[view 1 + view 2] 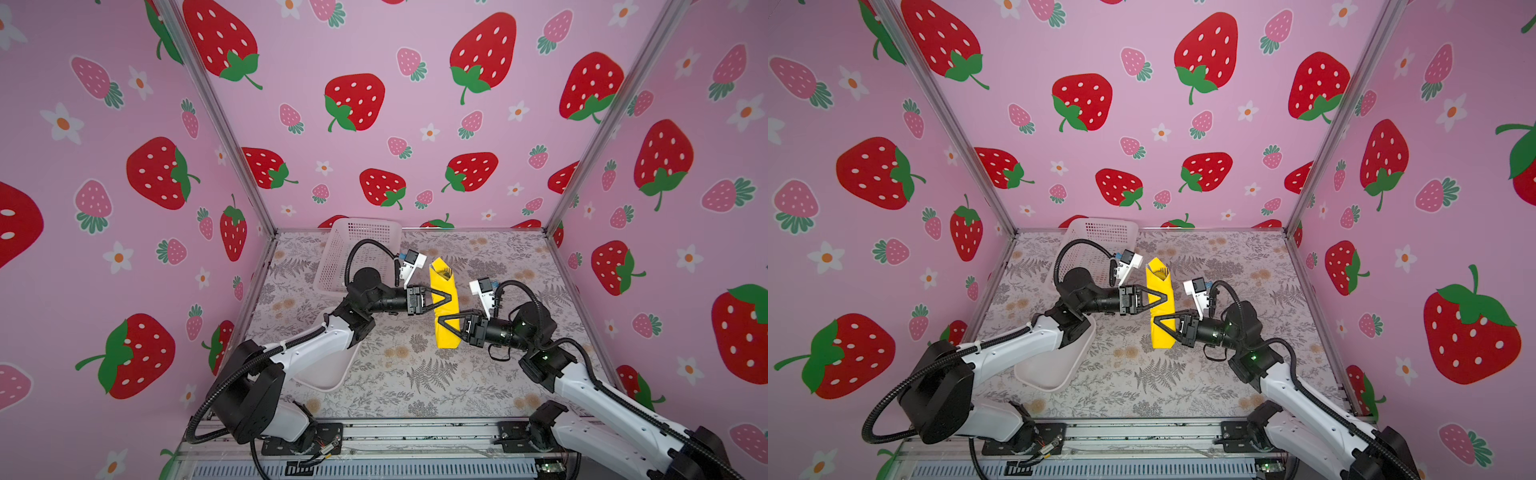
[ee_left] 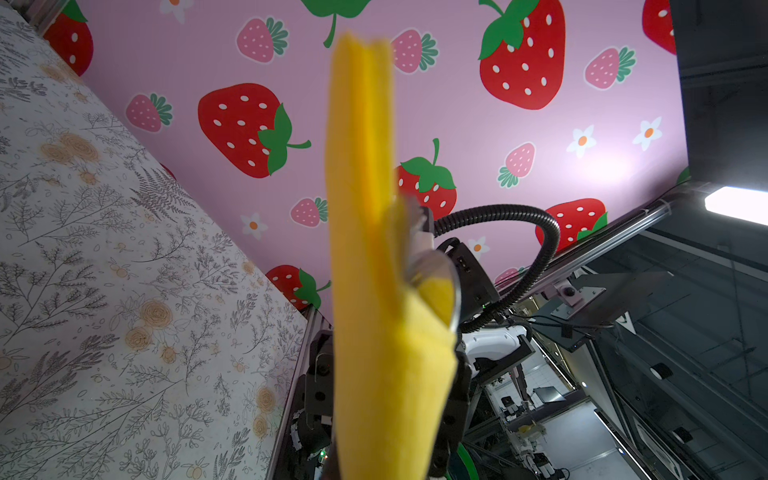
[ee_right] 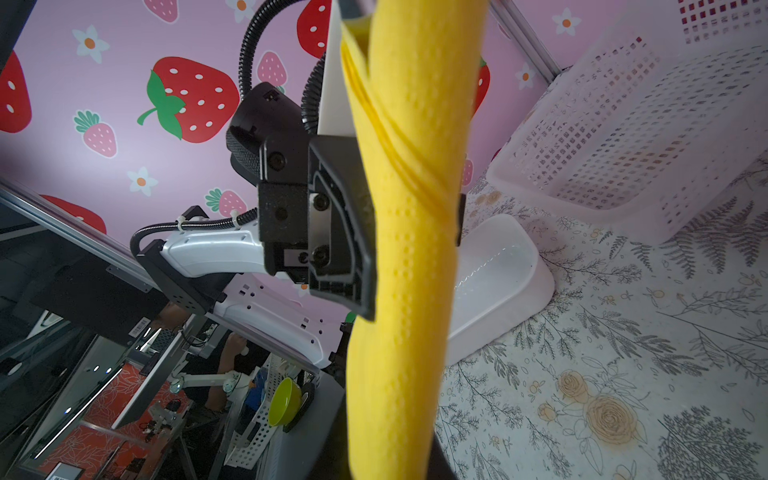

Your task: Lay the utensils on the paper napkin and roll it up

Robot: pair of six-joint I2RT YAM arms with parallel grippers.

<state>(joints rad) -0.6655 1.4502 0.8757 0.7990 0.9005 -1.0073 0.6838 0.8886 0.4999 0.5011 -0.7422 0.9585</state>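
Note:
The paper napkin (image 1: 444,340) (image 1: 1163,340) is a narrow yellow roll held off the floral table between both arms. My left gripper (image 1: 446,300) (image 1: 1165,300) is shut on the roll's far half. My right gripper (image 1: 440,319) (image 1: 1156,320) is shut on its near half. In the left wrist view the roll (image 2: 374,374) fills the space between the fingers (image 2: 320,374), and a shiny utensil head (image 2: 434,266) pokes from its side. The right wrist view shows the roll (image 3: 407,249) running up from that gripper (image 3: 392,449). Dark utensil tips (image 1: 444,274) show in the roll's open far end.
A white perforated basket (image 1: 357,245) (image 3: 623,124) stands at the back left of the table. A smooth white tray (image 1: 328,374) (image 3: 498,270) lies under the left arm, near the left wall. Metal frame posts rise at the table's back corners.

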